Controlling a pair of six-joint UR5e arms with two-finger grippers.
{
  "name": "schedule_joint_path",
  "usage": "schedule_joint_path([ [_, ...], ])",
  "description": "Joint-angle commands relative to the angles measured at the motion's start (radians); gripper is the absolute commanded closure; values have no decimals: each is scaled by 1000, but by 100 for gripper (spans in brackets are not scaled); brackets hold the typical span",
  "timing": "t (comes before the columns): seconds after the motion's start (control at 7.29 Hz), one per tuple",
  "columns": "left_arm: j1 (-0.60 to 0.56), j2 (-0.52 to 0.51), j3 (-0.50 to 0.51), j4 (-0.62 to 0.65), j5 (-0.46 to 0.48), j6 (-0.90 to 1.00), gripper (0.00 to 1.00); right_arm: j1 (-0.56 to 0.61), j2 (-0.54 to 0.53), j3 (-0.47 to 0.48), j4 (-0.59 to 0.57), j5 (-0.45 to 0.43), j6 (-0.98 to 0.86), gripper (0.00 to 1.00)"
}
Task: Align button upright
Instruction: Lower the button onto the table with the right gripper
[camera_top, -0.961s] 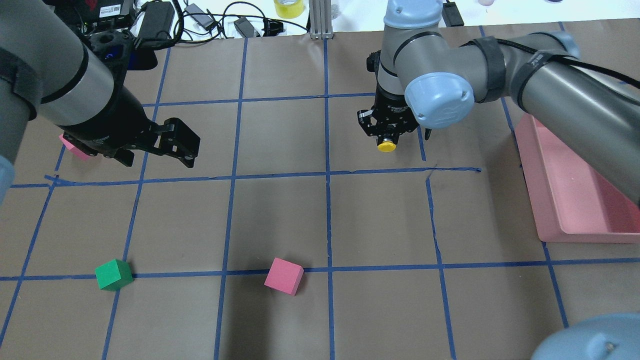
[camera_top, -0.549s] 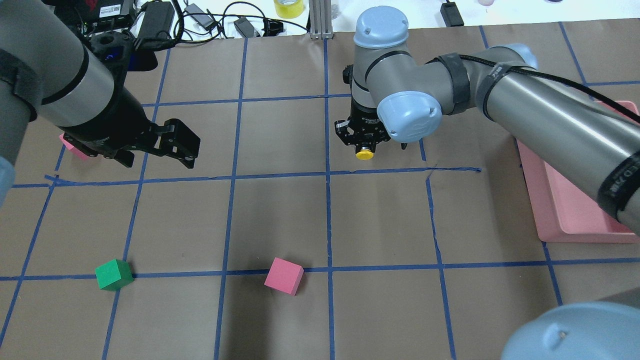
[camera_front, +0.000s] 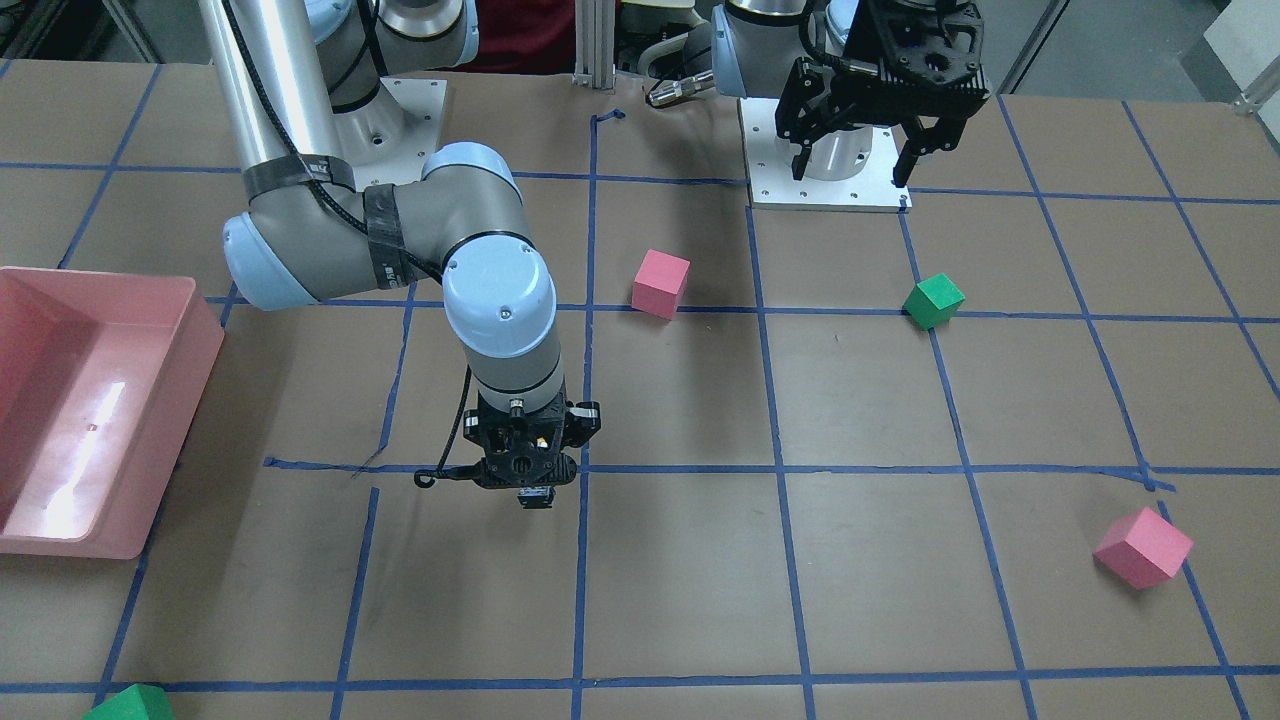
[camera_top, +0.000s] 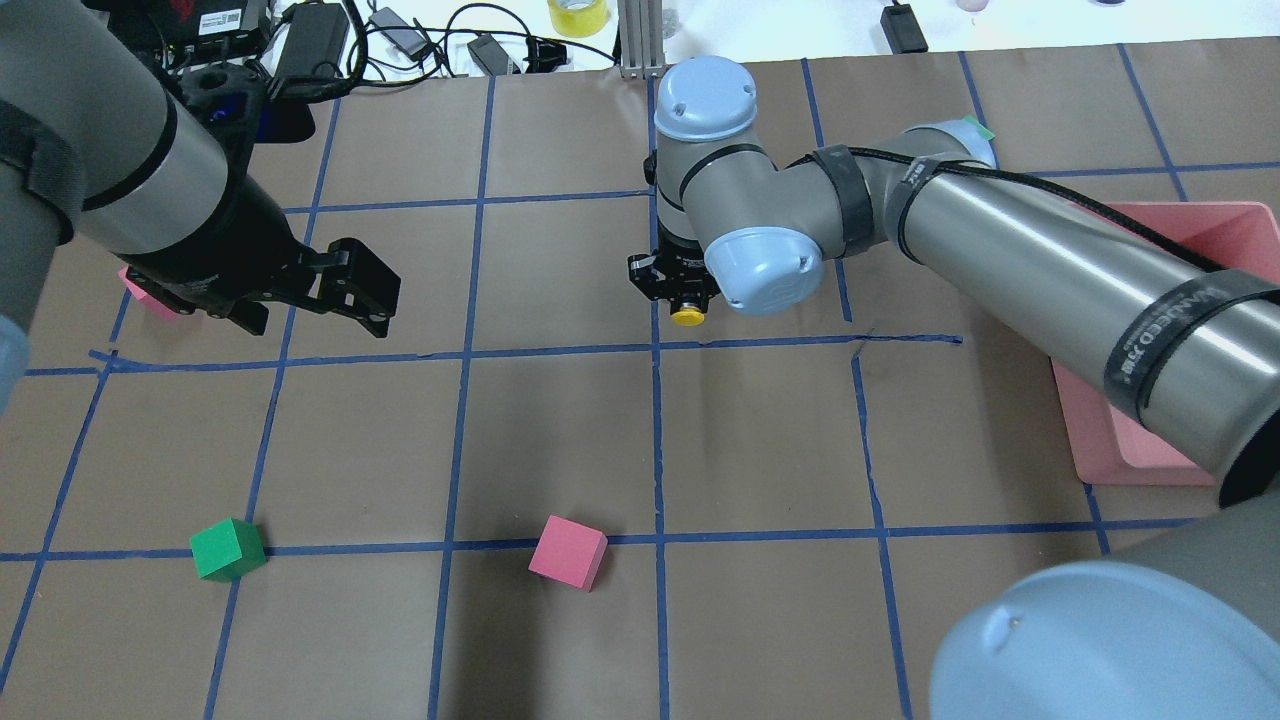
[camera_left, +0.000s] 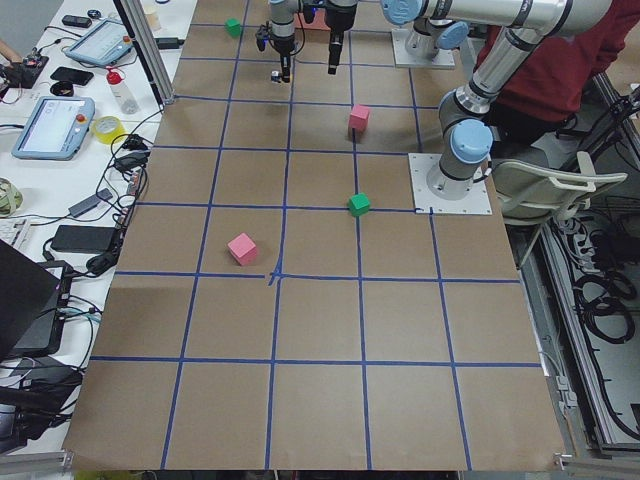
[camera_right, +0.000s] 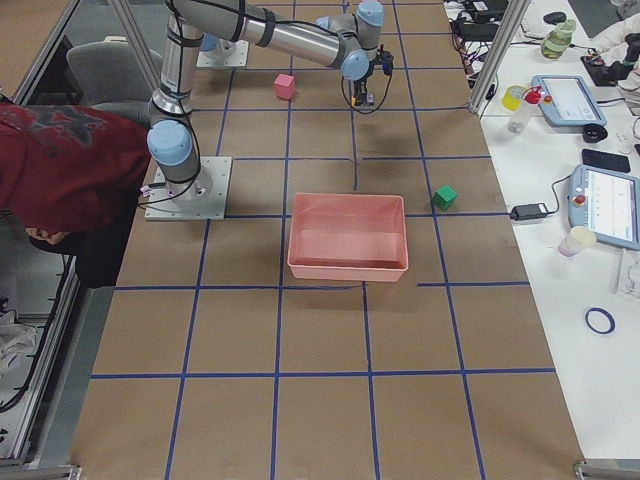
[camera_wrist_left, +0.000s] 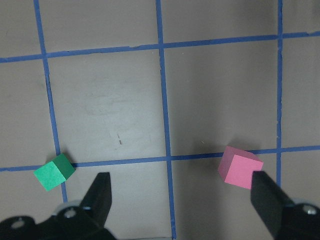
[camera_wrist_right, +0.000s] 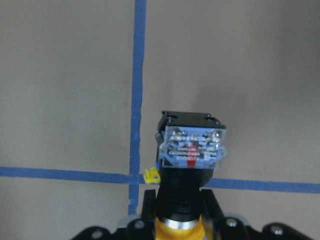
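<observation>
Yellow cap peeking out under the jaws: the right gripper (camera_top: 684, 303) is pinching the button (camera_top: 686, 317) by its black body. In the last second it has swept the button sideways to a blue tape line (camera_top: 656, 430) near a crossing, so I'd call this carrying, with the upright set-down not yet made. The left gripper (camera_top: 350, 292) hangs spread and empty, unmoved, and the white lettering on the right arm's black strap (camera_top: 1165, 335) is too skewed to read.

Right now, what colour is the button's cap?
Yellow. The cap of the button shows best in the overhead exterior view.
</observation>
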Motion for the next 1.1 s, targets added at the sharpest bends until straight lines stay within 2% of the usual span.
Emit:
schedule_joint_path([
  [0.0, 0, 0, -1, -2, 0, 0, 0, 14, 28, -2, -39, 8, 19, 100],
  [0.14, 0, 2, -1, -2, 0, 0, 0, 14, 38, -2, -59, 44, 21, 100],
  [0.96, 0, 3, -2, -2, 0, 0, 0, 37, 110, -46, -103, 48, 21, 100],
])
